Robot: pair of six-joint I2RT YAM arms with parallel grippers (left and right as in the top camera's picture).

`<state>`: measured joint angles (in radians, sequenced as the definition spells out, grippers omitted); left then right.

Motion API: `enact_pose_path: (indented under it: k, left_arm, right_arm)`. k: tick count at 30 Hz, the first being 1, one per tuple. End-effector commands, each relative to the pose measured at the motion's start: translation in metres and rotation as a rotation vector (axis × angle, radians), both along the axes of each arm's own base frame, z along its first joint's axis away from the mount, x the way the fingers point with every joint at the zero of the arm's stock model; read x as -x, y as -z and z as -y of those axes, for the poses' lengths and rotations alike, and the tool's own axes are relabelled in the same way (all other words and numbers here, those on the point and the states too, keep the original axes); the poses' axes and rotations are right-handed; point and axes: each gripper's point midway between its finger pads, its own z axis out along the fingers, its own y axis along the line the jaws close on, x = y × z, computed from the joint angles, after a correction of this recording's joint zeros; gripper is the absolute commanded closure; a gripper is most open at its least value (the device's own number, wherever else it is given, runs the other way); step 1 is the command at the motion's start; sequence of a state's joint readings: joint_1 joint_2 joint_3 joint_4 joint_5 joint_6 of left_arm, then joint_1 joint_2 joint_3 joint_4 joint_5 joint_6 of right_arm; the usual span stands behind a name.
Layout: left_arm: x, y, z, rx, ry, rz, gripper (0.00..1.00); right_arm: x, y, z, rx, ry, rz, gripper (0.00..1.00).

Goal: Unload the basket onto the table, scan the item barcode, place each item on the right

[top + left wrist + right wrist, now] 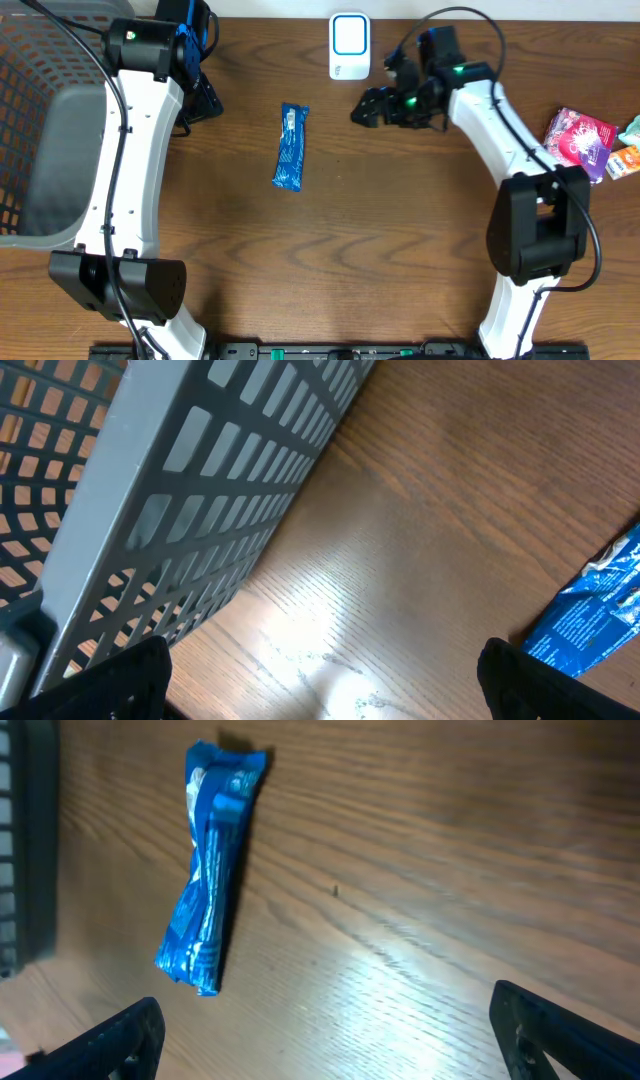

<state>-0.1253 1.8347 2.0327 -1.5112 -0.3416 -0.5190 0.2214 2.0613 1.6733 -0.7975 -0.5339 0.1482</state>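
A blue foil snack packet (290, 147) lies flat on the wooden table, left of centre; it also shows in the right wrist view (211, 870) and at the right edge of the left wrist view (592, 615). A white barcode scanner with a blue-ringed face (350, 46) stands at the table's far edge. My left gripper (203, 103) hovers open beside the basket, left of the packet, with bare wood between its fingers (120, 685). My right gripper (366, 107) is open too, to the right of the packet and just below the scanner, holding nothing.
A grey slatted basket (40, 120) fills the left side, its wall (200, 510) close to my left gripper. Several packaged items, one pink (580, 140), lie at the right edge of the table.
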Motion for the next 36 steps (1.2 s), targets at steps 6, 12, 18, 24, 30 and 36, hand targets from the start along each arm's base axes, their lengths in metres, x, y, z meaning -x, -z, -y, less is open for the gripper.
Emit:
enact_pose_path:
  k: [6, 12, 18, 24, 30, 36]
  left_arm:
    - [0.001, 0.003, -0.002, -0.006, 0.002, -0.014, 0.02]
    - [0.001, 0.002, -0.002, -0.006, 0.002, -0.014, 0.02]
    - [0.001, 0.003, -0.002, -0.006, 0.002, -0.014, 0.02]
    - [0.001, 0.002, -0.002, -0.006, 0.002, -0.014, 0.02]
    - [-0.006, 0.001, -0.001, 0.000, -0.005, 0.023, 0.02]
    - [-0.011, 0.003, 0.008, 0.066, -0.051, 0.059, 0.02]
  right_arm:
    - [-0.006, 0.023, 0.067, 0.378, 0.165, 0.013, 0.01]
    - [-0.007, 0.027, 0.131, 0.504, 0.393, -0.054, 0.01]
    - [-0.010, 0.027, 0.145, 0.475, 0.475, -0.078, 0.01]
    - [-0.010, 0.027, 0.144, 0.474, 0.473, -0.077, 0.01]
    - [-0.010, 0.027, 0.144, 0.475, 0.473, -0.077, 0.01]
    - [-0.010, 0.027, 0.144, 0.475, 0.473, -0.077, 0.01]
